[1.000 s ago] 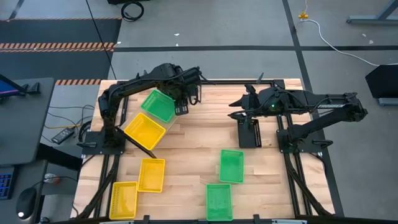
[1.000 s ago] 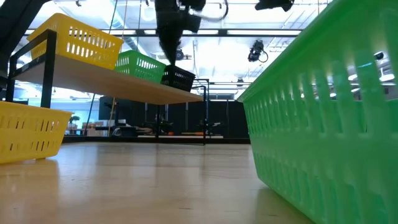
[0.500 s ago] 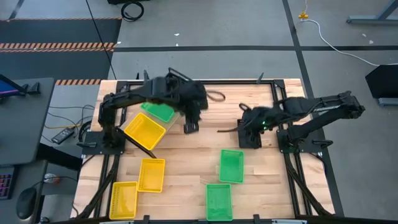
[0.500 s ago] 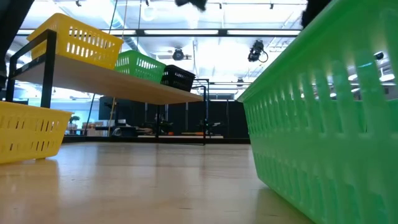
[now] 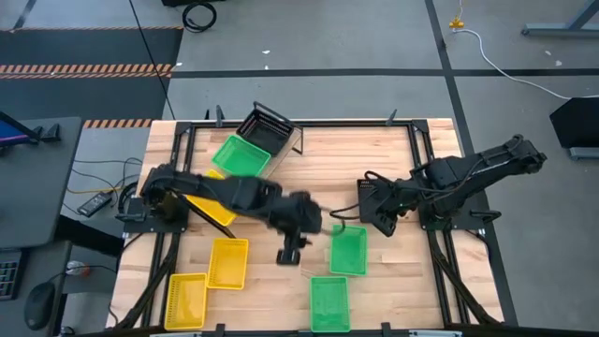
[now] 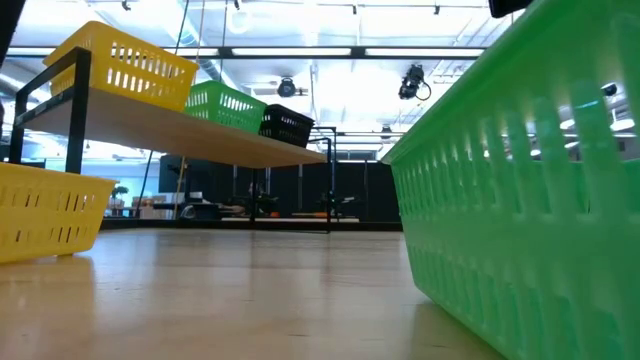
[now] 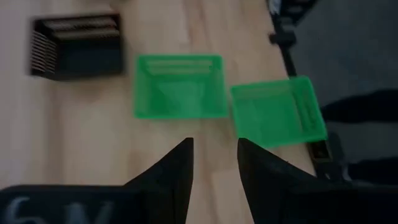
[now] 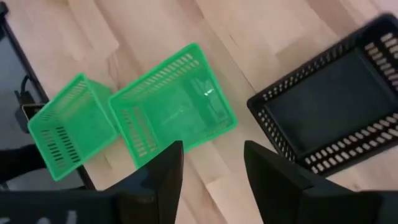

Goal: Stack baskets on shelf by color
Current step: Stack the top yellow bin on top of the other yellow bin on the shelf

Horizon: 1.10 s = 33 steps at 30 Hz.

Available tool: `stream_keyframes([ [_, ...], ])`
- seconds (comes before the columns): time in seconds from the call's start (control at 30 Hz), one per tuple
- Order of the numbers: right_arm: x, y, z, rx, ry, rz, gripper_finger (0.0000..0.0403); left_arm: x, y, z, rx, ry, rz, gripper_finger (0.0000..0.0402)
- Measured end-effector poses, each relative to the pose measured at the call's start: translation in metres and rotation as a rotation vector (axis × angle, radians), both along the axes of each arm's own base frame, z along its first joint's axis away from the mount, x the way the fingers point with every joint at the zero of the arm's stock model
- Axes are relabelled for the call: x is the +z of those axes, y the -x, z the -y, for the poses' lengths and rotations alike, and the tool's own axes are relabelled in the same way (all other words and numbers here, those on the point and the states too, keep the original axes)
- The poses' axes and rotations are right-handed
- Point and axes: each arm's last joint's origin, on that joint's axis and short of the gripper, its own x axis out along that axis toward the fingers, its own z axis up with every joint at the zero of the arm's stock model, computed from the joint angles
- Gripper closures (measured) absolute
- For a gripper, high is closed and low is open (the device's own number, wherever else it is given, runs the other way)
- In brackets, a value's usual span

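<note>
shelf (image 5: 220,208): a long light-wood board at about 10 o'clock on the bench (image 5: 309,178), running diagonally, raised on black supports.
baskets on shelf: a yellow basket (image 5: 217,197), partly hidden by the left arm, a green basket (image 5: 240,157) and a black basket (image 5: 266,128), in a row from the 8 o'clock end to the 1 o'clock end; the low view showed the same order, yellow (image 6: 118,62), green (image 6: 226,105), black (image 6: 288,124).
baskets on bench: two yellow ones (image 5: 228,263) (image 5: 186,300) at 7 o'clock, touching at a corner; two green ones (image 5: 348,250) (image 5: 329,302) near 5 o'clock, just apart; one black one (image 5: 377,202) at 3 o'clock.
left end effector (image 5: 289,254): out over mid-bench, just at 9 o'clock of the upper green bench basket; fingers (image 7: 176,168) parted, nothing between them.
right end effector (image 5: 379,213): at 3 o'clock, over the black bench basket's 5 o'clock side; fingers (image 8: 163,174) apart and holding nothing, with the green baskets and the black one below in its wrist view.
</note>
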Motion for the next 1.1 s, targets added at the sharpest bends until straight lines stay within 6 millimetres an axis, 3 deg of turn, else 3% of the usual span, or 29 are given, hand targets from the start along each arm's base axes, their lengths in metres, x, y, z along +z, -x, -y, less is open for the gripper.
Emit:
stream_keyframes([
  [0.17, 0.002, -0.002, -0.007, -0.046, -0.051, 0.032, 0.0229, -0.025, 0.005, 0.025, 0.007, 0.018, -0.087, 0.0271],
  [0.47, 0.006, -0.002, -0.027, 0.095, -0.059, 0.112, 0.0229, -0.071, 0.03, 0.045, 0.22, 0.061, -0.403, 0.0271],
  [0.8, 0.006, 0.005, -0.04, 0.28, 0.015, 0.134, 0.0229, -0.077, 0.075, 0.087, 0.08, -0.009, -0.656, 0.0271],
  [1.0, 0.006, 0.007, -0.044, 0.295, 0.029, 0.142, 0.0229, -0.077, 0.091, 0.116, 0.072, -0.058, -0.591, 0.0271],
  [1.1, 0.006, 0.008, -0.047, 0.297, 0.043, 0.149, 0.0229, -0.086, 0.098, 0.126, 0.072, -0.067, -0.592, 0.0271],
])
